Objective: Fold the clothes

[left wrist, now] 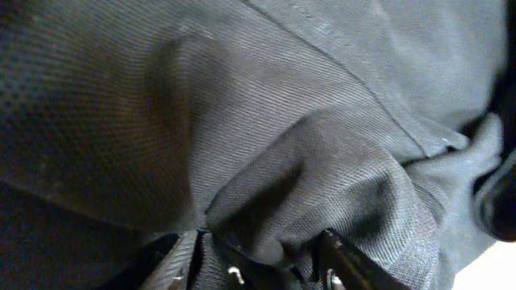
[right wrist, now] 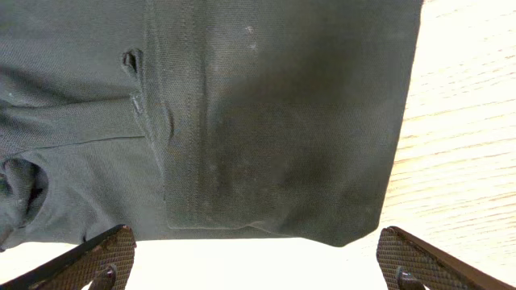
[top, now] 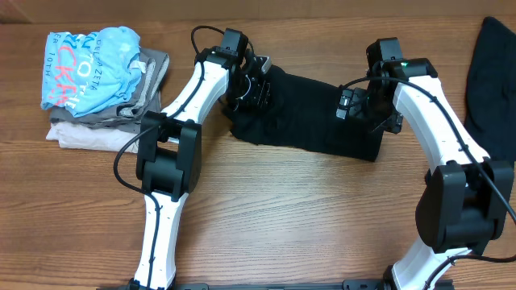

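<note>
A black garment (top: 310, 113) lay bunched in the middle of the tabletop (top: 282, 209), a ridge of its left end rising between the left fingers (left wrist: 343, 262), which stood partly apart; whether they pinched it could not be told. The right fingers (right wrist: 427, 258) were spread wide at its right hem. A second black garment (top: 492, 72) lay at the right edge; a light-blue shirt (top: 93, 68) topped a folded stack (top: 89, 133) far left.

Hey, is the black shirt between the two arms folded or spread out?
Folded, but untidily: the black shirt is a compact layered block with a straight right edge, while its left end is bunched.
</note>
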`<action>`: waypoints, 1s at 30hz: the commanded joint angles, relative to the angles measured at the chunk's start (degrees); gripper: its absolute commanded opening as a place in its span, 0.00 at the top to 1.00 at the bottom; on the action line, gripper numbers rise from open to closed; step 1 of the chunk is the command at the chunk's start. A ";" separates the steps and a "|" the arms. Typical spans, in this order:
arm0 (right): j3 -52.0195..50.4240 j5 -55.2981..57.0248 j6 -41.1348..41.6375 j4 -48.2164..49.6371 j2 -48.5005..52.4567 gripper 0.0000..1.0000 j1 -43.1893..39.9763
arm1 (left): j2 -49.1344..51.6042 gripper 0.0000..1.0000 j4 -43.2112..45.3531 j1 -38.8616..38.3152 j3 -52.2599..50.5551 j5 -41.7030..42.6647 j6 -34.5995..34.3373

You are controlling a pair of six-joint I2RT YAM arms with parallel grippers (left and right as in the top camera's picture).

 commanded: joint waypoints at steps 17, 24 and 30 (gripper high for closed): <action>1.27 0.33 -0.17 0.96 -2.10 0.00 -0.15 | 0.66 0.19 -26.58 3.10 25.20 -26.91 0.11; 1.27 0.33 -0.17 0.96 -2.10 0.00 -0.15 | 1.01 0.20 -26.36 2.82 18.14 -17.99 4.76; 1.27 0.33 -0.17 0.94 -2.10 0.00 -0.15 | 1.66 0.18 -24.59 2.05 16.04 -12.31 7.19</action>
